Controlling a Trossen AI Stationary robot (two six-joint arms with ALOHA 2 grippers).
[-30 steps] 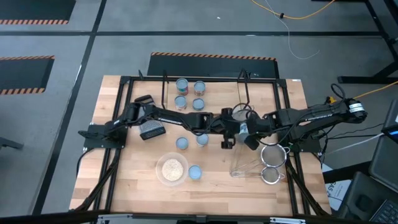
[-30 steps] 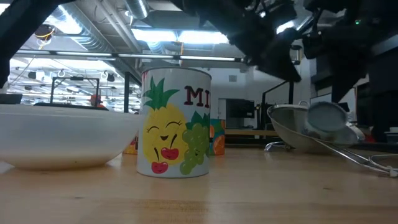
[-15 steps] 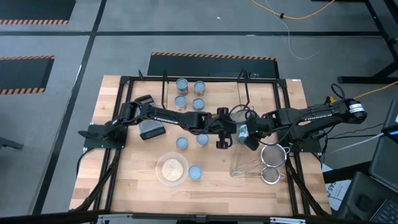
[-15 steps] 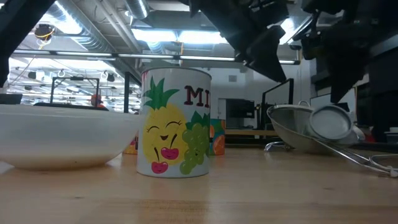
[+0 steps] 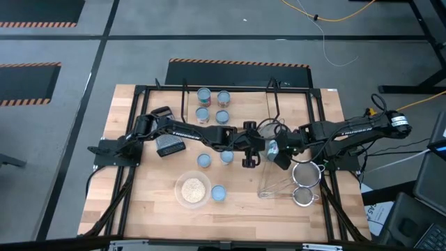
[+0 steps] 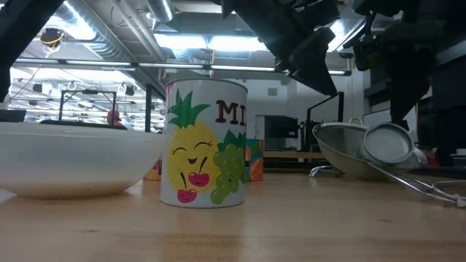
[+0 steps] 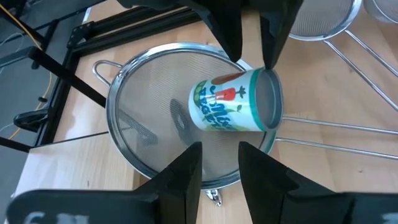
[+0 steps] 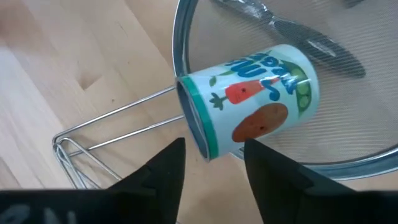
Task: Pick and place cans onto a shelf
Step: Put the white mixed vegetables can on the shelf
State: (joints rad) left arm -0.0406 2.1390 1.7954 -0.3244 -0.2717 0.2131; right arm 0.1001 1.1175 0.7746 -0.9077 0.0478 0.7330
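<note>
Vegetable can point(image 7: 230, 106) sideways over strainer point(image 7: 115, 124); left gripper point(image 7: 219, 149), right gripper point(image 8: 214, 146) both parted, empty
Likely stiff, slick tin: you'd pinch across the label, mid-length

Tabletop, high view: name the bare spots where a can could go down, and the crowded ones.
Bare wood: the front-left corner, left of the bowl of grains; the front edge strip below that bowl and the strainers; the back-right patch, right of the four cans. Crowded: the centre, where the left gripper and right gripper meet over a lying can.
</note>
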